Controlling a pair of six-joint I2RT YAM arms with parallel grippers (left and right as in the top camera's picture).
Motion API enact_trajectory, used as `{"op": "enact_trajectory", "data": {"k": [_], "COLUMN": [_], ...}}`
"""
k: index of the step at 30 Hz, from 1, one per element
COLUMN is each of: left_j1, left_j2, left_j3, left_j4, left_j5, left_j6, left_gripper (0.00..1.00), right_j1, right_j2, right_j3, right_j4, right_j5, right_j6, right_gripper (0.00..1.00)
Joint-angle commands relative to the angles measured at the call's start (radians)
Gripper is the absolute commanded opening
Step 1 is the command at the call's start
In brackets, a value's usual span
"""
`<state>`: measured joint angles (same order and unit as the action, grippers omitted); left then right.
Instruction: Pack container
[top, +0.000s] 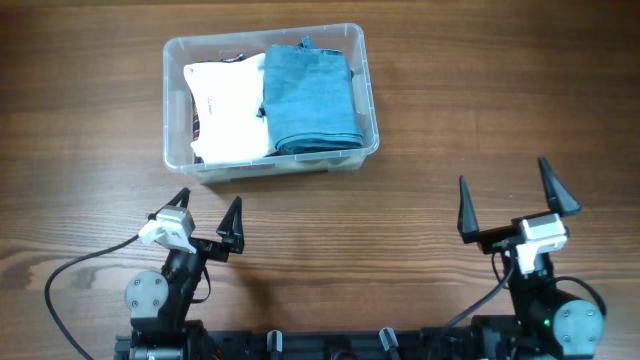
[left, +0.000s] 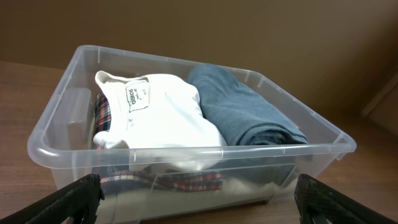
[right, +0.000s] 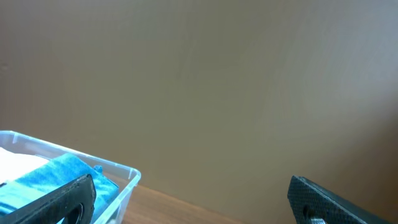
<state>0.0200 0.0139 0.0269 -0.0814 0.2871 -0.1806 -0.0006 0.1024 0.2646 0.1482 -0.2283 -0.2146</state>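
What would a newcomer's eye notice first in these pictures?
A clear plastic container on the far side of the table holds a folded white shirt beside a folded blue garment. The left pincer and right pincer stand open and empty nearer the robot.

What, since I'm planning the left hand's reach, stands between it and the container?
Nothing visible does: only bare wooden table lies between the open left hand and the container, at its near wall.
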Motion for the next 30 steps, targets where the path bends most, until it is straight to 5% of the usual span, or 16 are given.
{"op": "enact_trajectory", "data": {"k": [1, 14, 30], "left_j1": [0.004, 0.004, 0.004], "left_j2": [-0.008, -0.008, -0.008], "left_j3": [-0.007, -0.007, -0.007], "left_j4": [0.003, 0.003, 0.003], "left_j5": [0.012, 0.012, 0.012], "left_j6": [0.005, 0.005, 0.005], "left_gripper": [1.00, 1.00, 1.00], "right_j1": [-0.012, -0.014, -0.014], "right_j2": [-0.056, -0.099, -0.099], "right_j3": [-0.078, -0.259, -0.259], "right_j4": [0.025, 0.030, -0.134], "right_j5": [-0.016, 0.013, 0.028], "right_j6": [0.009, 0.068, 0.005], "right_gripper": [1.00, 1.00, 1.00]}}
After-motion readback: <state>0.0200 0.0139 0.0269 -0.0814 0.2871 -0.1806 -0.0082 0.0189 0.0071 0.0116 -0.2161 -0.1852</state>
